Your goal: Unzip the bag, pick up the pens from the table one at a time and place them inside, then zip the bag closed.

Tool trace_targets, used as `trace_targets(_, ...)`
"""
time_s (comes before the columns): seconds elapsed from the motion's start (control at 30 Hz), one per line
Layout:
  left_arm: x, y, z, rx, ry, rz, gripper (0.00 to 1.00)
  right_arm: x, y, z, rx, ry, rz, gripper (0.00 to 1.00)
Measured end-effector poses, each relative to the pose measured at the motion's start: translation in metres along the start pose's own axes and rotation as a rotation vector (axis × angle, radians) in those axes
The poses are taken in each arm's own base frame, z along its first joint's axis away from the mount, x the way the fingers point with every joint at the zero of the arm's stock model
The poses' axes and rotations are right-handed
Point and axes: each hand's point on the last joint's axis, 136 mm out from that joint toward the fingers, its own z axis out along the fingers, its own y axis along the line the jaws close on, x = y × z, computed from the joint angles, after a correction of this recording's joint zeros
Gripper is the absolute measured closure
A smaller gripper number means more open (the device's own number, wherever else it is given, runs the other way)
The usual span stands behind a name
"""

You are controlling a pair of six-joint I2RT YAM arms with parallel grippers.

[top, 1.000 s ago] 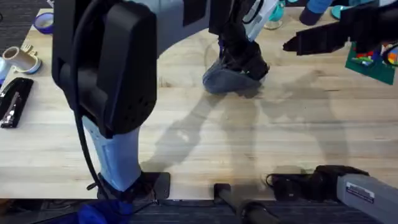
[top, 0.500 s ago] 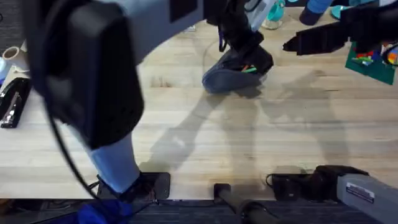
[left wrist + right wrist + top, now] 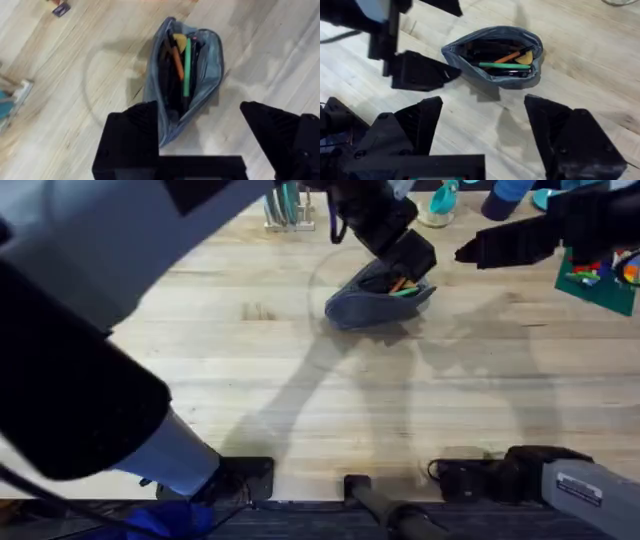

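Observation:
The grey-blue bag lies unzipped on the wooden table, its mouth gaping. An orange pen and a green pen lie inside it, together with some dark items. My left gripper hovers open above the bag's far side, holding nothing. It is the black shape over the bag's far side in the overhead view. My right gripper is open and empty, off to the bag's right, looking into the bag at the green pen and the orange pen.
A holder with upright tools and a teal cup stand at the table's far edge. A green board with coloured pieces is at the far right. The left arm looms large over the left half of the overhead view.
My left gripper has lifted off the bag and drawn back toward the far side, uncovering the open mouth with the pens inside. The left arm rose nearer the camera. The right arm stayed still.

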Motion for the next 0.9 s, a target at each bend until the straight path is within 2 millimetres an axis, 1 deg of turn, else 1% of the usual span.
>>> trace_targets(0.1, 0.004, 0.007, -0.013, -0.019, -0.003, -0.021, 0.011, 0.0, 0.0, 0.0, 0.0, -0.001, 0.008, 0.006)
trace_targets(0.23, 0.01, 0.013, -0.036, -0.045, -0.008, -0.047, 0.011, -0.005, -0.001, 0.0, 0.005, -0.019, 0.034, 0.006)
trace_targets(0.33, 0.018, 0.013, -0.052, -0.054, 0.004, -0.062, 0.011, -0.008, -0.004, 0.0, 0.016, -0.029, 0.066, 0.006)
trace_targets(0.43, 0.025, 0.009, -0.065, -0.058, 0.014, -0.07, 0.011, -0.005, -0.01, 0.0, 0.052, -0.02, 0.12, 0.006)
trace_targets(0.6, 0.031, 0.011, -0.087, -0.08, -0.014, -0.091, 0.012, -0.003, -0.013, 0.001, 0.084, -0.007, 0.166, 0.006)
trace_targets(0.7, 0.044, 0.013, -0.105, -0.106, -0.039, -0.12, 0.011, -0.001, -0.01, 0.004, 0.101, 0.013, 0.16, 0.006)
trace_targets(0.77, 0.056, 0.013, -0.115, -0.122, -0.051, -0.142, 0.01, 0.0, -0.006, 0.006, 0.104, 0.022, 0.153, 0.006)
trace_targets(0.9, 0.082, 0.003, -0.128, -0.137, -0.064, -0.172, 0.006, 0.0, 0.001, 0.009, 0.1, 0.031, 0.152, 0.005)
